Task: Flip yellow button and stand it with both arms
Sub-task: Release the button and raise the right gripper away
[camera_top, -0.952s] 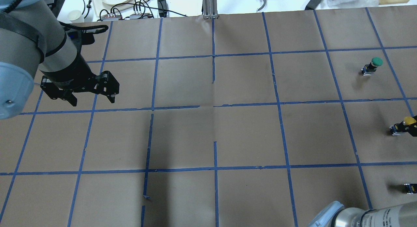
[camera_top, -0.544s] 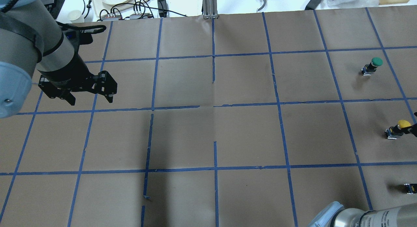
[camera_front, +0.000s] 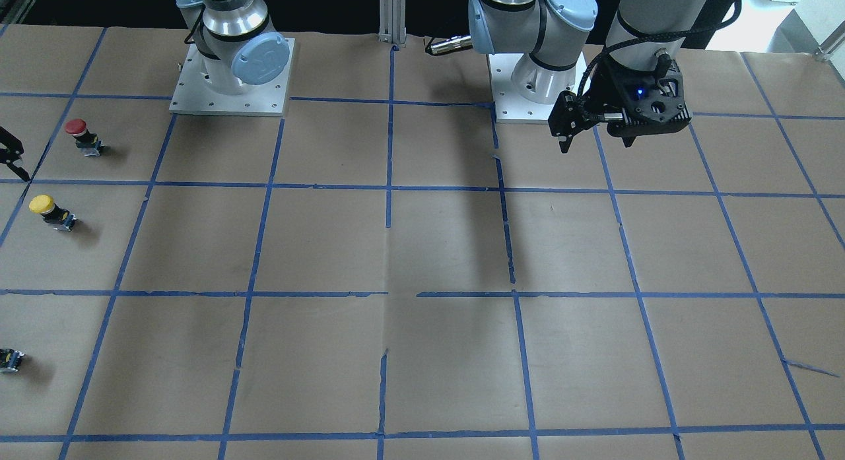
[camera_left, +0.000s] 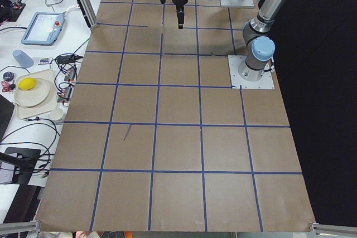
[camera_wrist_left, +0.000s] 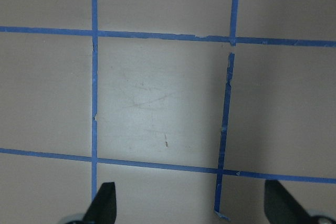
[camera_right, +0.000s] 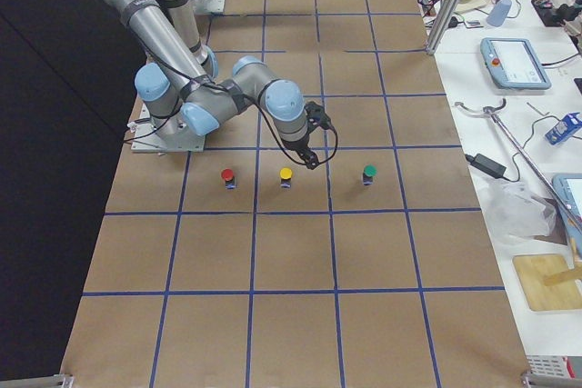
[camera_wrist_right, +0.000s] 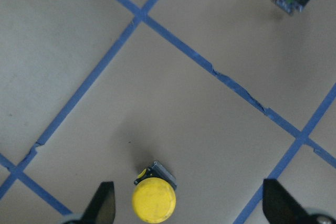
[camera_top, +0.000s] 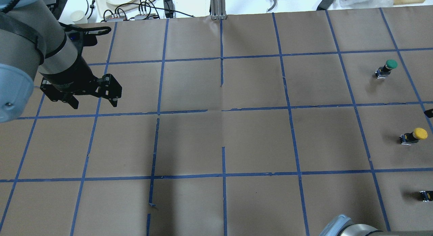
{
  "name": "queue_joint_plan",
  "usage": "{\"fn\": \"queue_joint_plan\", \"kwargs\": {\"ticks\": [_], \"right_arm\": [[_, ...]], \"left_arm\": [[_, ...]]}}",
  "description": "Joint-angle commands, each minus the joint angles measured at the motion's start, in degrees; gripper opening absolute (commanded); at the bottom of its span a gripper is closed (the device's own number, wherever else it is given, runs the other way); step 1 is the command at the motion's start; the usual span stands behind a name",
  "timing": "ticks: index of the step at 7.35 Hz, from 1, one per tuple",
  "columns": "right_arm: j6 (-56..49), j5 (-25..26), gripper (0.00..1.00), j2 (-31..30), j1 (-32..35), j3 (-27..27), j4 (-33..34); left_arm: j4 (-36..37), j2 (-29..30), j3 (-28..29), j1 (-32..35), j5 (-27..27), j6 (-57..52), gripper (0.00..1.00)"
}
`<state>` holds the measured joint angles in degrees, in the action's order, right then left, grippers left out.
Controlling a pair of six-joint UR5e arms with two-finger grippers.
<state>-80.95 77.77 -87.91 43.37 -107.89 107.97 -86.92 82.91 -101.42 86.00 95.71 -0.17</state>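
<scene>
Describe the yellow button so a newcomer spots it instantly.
At the end of the table on the robot's right, three mushroom-head buttons sit in a row. The yellow button is the middle one, between the red-capped button and the green-capped button; its yellow cap alone sets it apart.

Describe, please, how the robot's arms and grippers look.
Both are silver-grey tubes with light-blue joint caps. A black braided cable runs down the left arm to its black two-finger left gripper, which shows a blue light. The right arm's right gripper is black too.

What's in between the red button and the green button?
The yellow-capped push button stands between the red-capped button and the green-capped button, in the exterior right view.
</scene>
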Motion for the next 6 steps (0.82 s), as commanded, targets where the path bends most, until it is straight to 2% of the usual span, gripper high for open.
{"fn": "queue_joint_plan", "kwargs": {"ticks": [1, 2, 4, 5, 6], "right_arm": [[17.1, 0.5, 1.0, -5.5, 10.1, 8.6, -19.0], [24.6, 0.6, 1.0, -5.9, 15.6, 11.2, -20.8], [45.4, 5.1, 1.0, -6.1, 29.8, 16.9, -21.8], [54.3, 8.1, 1.0, -6.0, 36.3, 17.7, -21.5], [62.8, 8.7, 1.0, -5.9, 40.7, 17.7, -21.1]], "left_arm": [[0.0, -0.2, 0.1, 0.0, 0.1, 0.0, 1.0], [-0.1, -0.3, 0.1, 0.0, 0.2, 0.0, 1.0], [-0.8, -1.1, 0.1, 0.1, 0.8, 0.1, 1.0], [-0.7, -0.6, 0.6, 0.4, 0.0, 0.1, 1.0], [-0.7, 0.1, 1.1, 1.0, -0.3, 0.1, 1.0]]}}
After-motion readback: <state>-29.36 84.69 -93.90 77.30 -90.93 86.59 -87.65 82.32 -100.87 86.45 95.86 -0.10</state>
